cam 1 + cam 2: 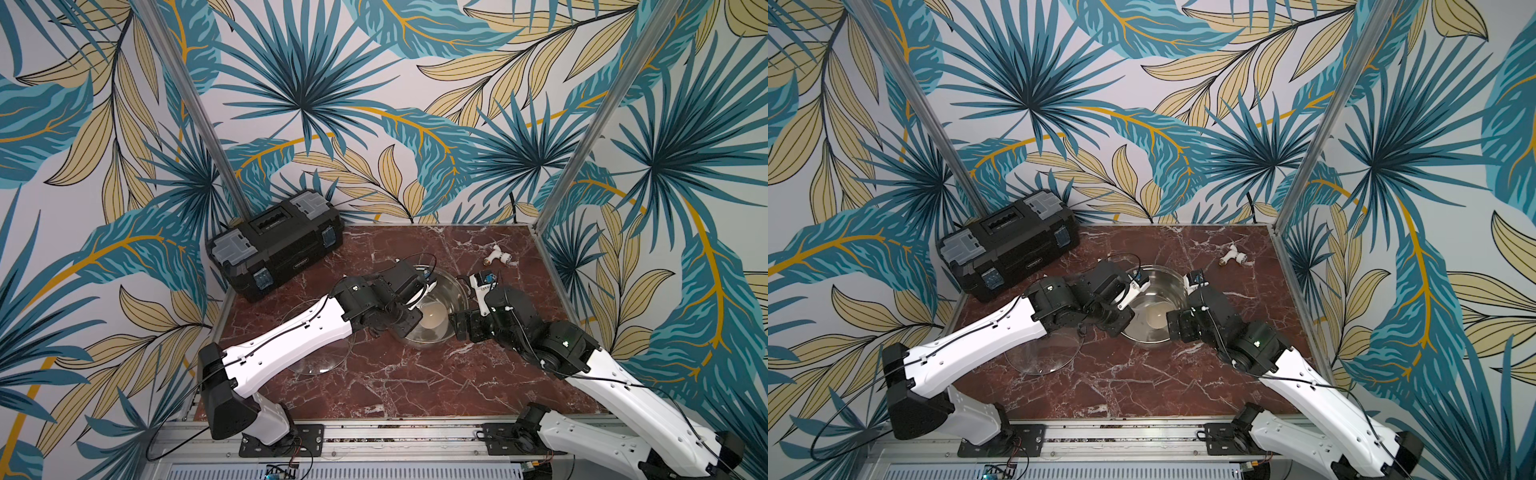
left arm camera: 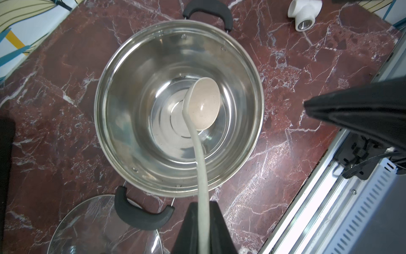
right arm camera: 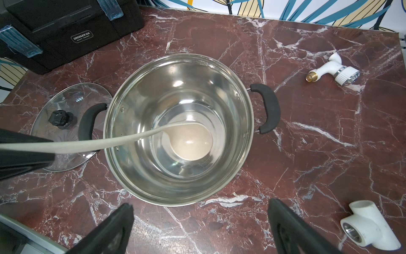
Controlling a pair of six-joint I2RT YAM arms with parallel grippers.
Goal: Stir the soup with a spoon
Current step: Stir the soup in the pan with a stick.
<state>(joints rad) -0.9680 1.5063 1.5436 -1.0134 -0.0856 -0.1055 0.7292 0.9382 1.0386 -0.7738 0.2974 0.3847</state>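
Left wrist view has the spoon (image 2: 201, 165) with its bowl low in the middle of the pot (image 2: 123, 123), at or near the bottom. Its long handle rises back over the rim into the left end effector (image 2: 203, 211), which is pinching the handle's upper part. The stirring axis therefore runs from that end effector down into the pot, so the sweep likely falls to the left arm. The right end effector (image 3: 200, 207) hangs spread and empty just outside the rim. No soup can be made out.

Palm-leaf wallpaper (image 1: 299, 104), red marble tabletop (image 1: 395, 386), 2 aluminium posts (image 1: 197, 108)
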